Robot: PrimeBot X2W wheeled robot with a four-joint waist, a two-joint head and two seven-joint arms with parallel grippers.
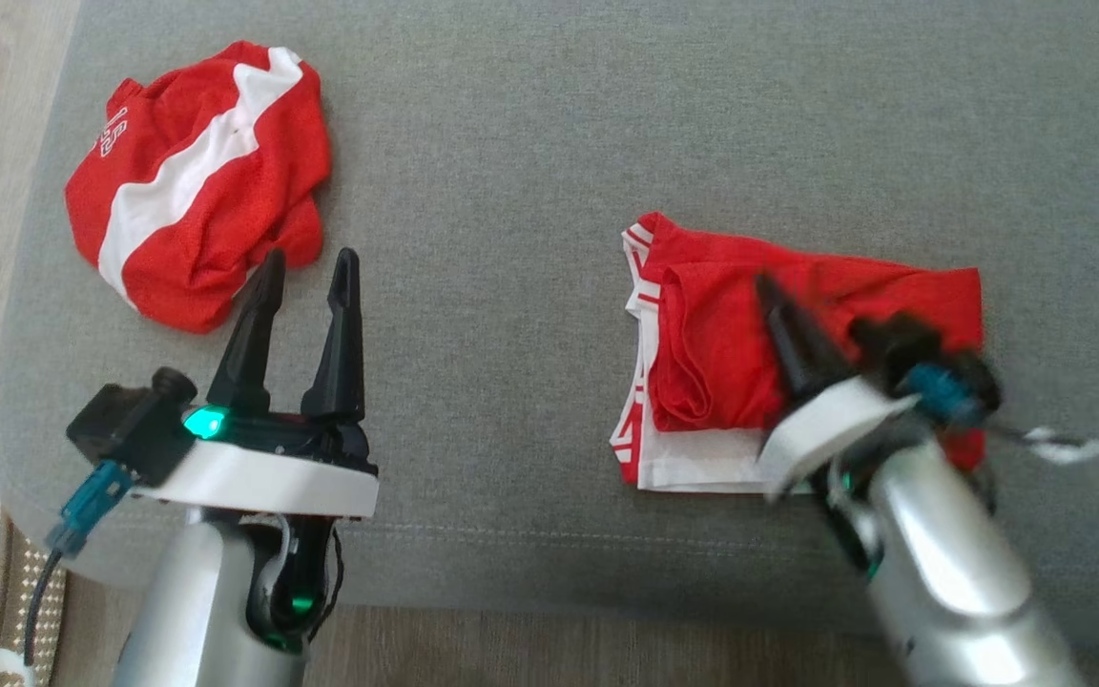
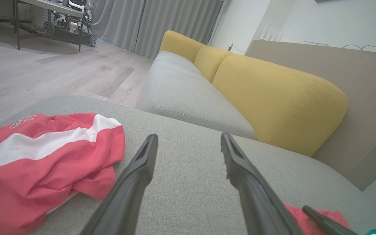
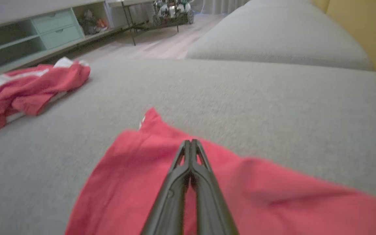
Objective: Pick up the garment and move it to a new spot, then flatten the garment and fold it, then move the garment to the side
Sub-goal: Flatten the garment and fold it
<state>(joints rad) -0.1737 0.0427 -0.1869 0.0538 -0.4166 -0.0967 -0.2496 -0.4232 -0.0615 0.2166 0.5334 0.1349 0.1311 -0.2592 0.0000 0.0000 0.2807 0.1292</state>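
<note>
Garment (image 1: 721,343): I see it on the right half of the grey cushion (image 1: 511,143), close to the near edge. It is a red piece lying roughly folded, with white trim showing along its left and near edges. My right gripper (image 1: 769,291) is over it, blurred in the head view. In the right wrist view the same gripper (image 3: 190,142) has its two fingers together tip to tip, with the red cloth (image 3: 135,182) spread beneath and around them. I can't tell whether the tips press on the fabric or hover just above it.

My left gripper (image 1: 311,260) is on the left side with its fingers apart and holding nothing. In its own wrist view the gripper (image 2: 188,137) has bare grey cushion between the fingers. Just beyond its tips and to the left lies a jersey (image 1: 196,181), red with a broad white stripe, crumpled at the far left of the cushion and well apart from the garment. The jersey (image 2: 44,156) sits just beside the left finger. Past the cushion stands a sofa (image 2: 273,98) with yellow backs.
</note>
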